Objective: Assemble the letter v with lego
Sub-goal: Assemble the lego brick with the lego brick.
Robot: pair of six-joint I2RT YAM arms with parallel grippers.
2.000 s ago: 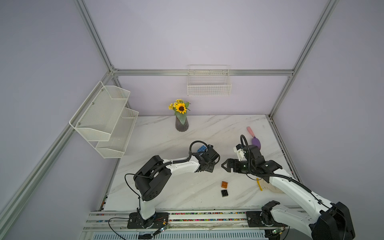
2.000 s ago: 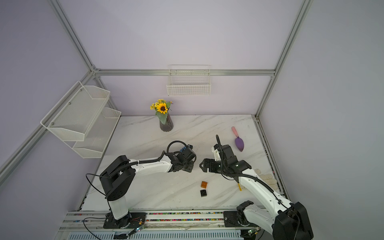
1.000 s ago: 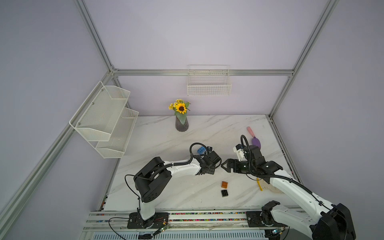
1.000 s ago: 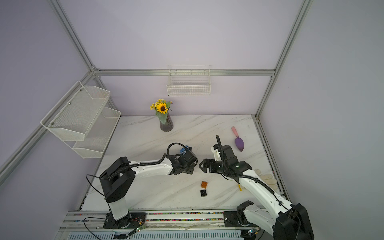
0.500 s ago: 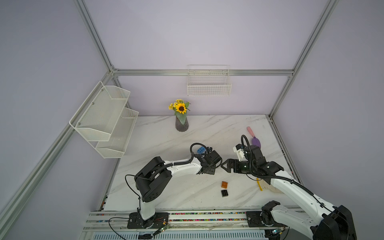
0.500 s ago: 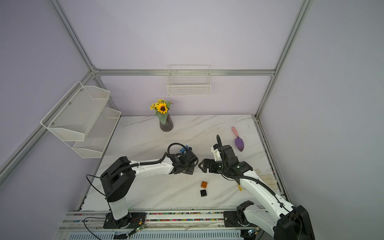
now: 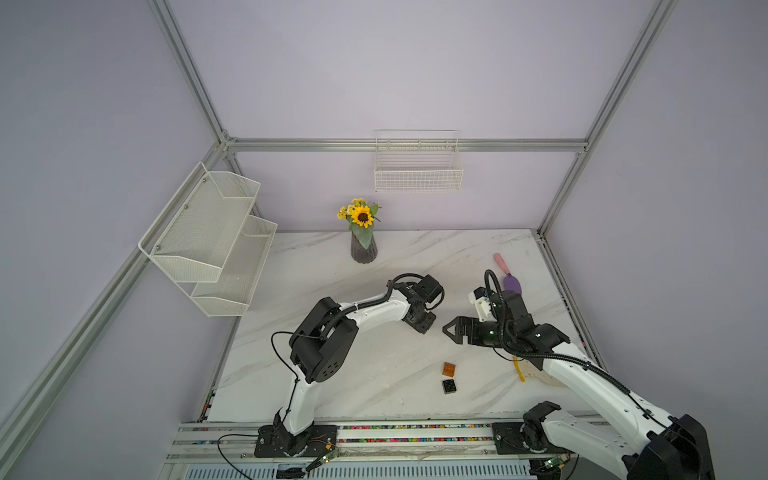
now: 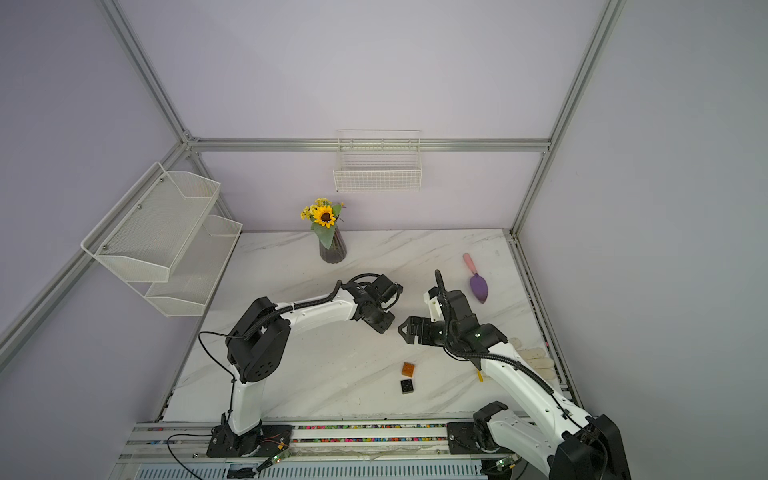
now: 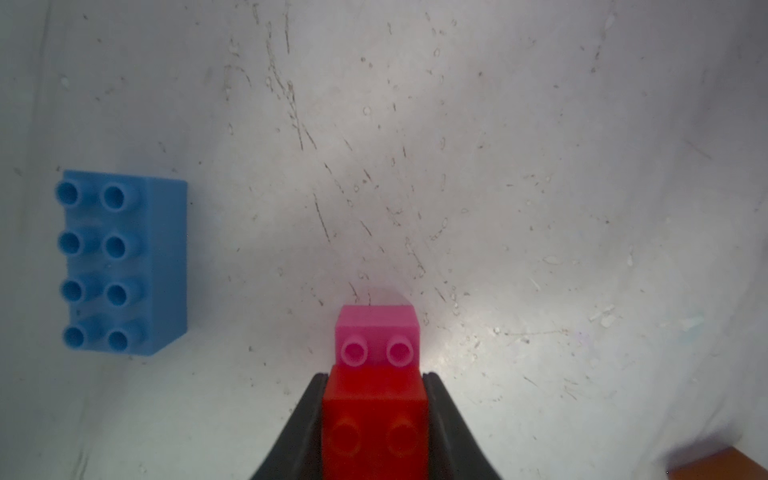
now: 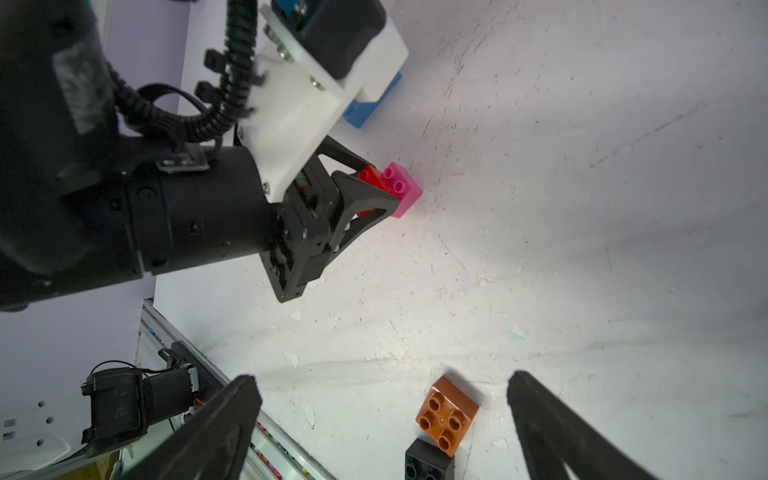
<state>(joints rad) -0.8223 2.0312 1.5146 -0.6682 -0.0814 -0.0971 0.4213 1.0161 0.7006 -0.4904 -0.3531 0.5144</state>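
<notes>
Entry, current frame.

- Left jaws: closed on a small square red studded plastic brick (image 9: 374, 415), gripped on its two opposite sides. The red brick is pressed onto half of a square pink studded brick (image 9: 376, 332), so one row of two pink studs is left uncovered. The joined pair is held low over the white marble-patterned bench (image 7: 332, 374), near its middle. Whether the pink brick touches the bench could not be determined.
- A longer light-blue rectangular brick (image 9: 124, 262) with eight studs is recorded lying flat, studs up, on the bench, near the held pair but apart from it. In the right wrist view it is partly hidden behind the left wrist's white camera mount.
- Right jaws: wide open, nothing gripped. They are pointed toward the left jaws, near but apart in both top views.
- A square orange-brown brick (image 7: 449, 368) and a square black brick (image 7: 449, 386) are noted studs up on the bench, just beside each other, nearer the front rail than either arm's jaws.
- A purple trowel with a pink handle (image 8: 477, 282) is seen lying toward the far right of the bench.
</notes>
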